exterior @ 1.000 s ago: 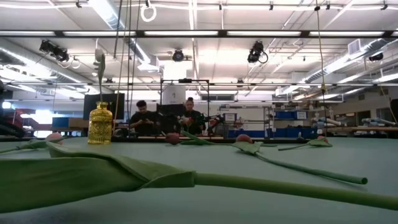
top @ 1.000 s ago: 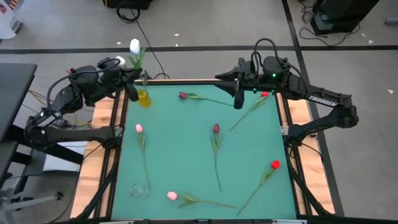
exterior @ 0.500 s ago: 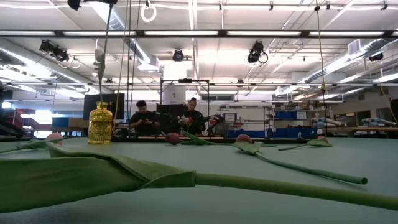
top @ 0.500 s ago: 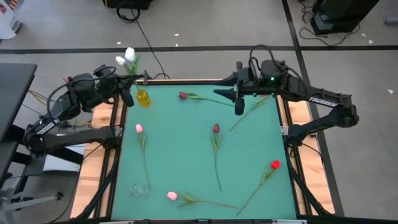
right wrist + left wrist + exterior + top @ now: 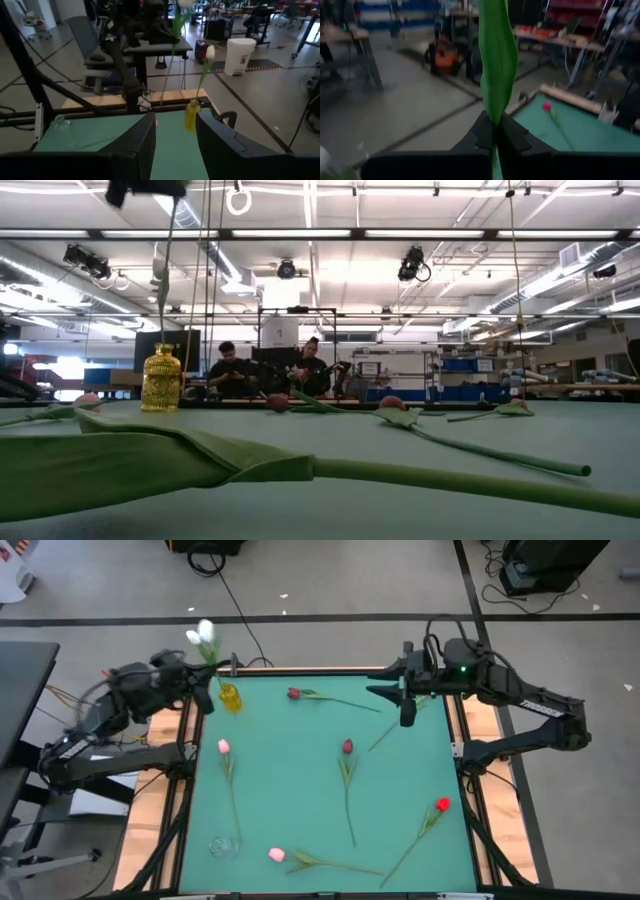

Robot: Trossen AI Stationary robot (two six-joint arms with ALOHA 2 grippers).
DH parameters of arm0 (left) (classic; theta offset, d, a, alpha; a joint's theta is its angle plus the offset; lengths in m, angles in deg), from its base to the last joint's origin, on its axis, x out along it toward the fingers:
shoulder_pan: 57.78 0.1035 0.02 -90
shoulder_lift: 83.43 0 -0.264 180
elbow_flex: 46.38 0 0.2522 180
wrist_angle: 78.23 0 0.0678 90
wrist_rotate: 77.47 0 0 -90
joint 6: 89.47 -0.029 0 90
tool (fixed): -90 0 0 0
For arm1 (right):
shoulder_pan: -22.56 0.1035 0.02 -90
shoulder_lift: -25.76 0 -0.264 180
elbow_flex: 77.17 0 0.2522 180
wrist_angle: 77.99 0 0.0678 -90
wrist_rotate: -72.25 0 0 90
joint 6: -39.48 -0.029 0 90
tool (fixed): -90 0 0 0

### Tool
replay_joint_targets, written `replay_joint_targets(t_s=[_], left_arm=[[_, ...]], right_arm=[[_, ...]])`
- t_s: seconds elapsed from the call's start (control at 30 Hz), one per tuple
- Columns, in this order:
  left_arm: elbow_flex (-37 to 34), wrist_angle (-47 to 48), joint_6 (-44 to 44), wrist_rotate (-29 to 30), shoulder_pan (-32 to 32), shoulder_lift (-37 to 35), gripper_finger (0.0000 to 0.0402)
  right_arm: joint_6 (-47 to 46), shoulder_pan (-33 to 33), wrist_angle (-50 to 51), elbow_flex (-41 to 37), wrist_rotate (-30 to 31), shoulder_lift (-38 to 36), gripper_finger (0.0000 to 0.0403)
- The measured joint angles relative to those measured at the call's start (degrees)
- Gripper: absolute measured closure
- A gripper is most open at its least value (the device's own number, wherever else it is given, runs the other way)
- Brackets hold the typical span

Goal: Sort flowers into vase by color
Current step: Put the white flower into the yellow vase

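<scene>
My left gripper hangs at the table's far left corner, shut on a white tulip beside the yellow vase. The vase holds another white tulip. My right gripper is open above the far right of the table, over a tulip stem whose head the arm hides. Lying flat on the green mat are two maroon tulips, two pink tulips and a red tulip. My left gripper pinches the white tulip between its two fingers at the stem and the base of a long green leaf. The tulip stands upright and is lifted clear. Its stem hangs down beside the yellow vase, and its head is above the gripper.
A clear glass vase stands near the table's near left corner. Wooden rails run along the left and right sides. In the low view a tulip stem and leaf lie close to the camera. People sit far behind the table.
My left gripper, still shut on the white tulip, has come down into the top of the low view. My right gripper has moved toward the table's right edge, staying open.
</scene>
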Motion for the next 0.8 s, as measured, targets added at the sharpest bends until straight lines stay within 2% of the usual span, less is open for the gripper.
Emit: replay_joint_targets(t_s=[0.1, 0.2, 0.37, 0.67, 0.8], left_arm=[[-4.4, -4.9, 2.5, -0.1, 0.0, 0.0, 0.0393], [-5.1, -10.1, 1.7, 0.0, 0.0, -0.4, 0.0393], [-5.1, -11.4, -1.9, 1.0, 0.0, -0.2, 0.0393], [-5.1, -11.2, -6.0, 2.0, 2.7, -0.3, 0.0390], [-5.1, -11.2, -6.2, 5.3, 4.5, -1.0, 0.0387]], right_arm=[[-1.0, -0.1, -2.3, -4.8, 0.4, -2.6, 0.0255], [-1.8, -0.2, -5.4, -8.1, 0.6, -5.0, 0.0255], [-2.6, -0.4, -5.9, -8.9, 3.3, -7.2, 0.0254], [-3.0, -0.4, -8.7, -8.9, 3.4, -6.9, 0.0254], [-3.5, -0.4, -10.9, -8.9, 3.4, -6.0, 0.0254]])
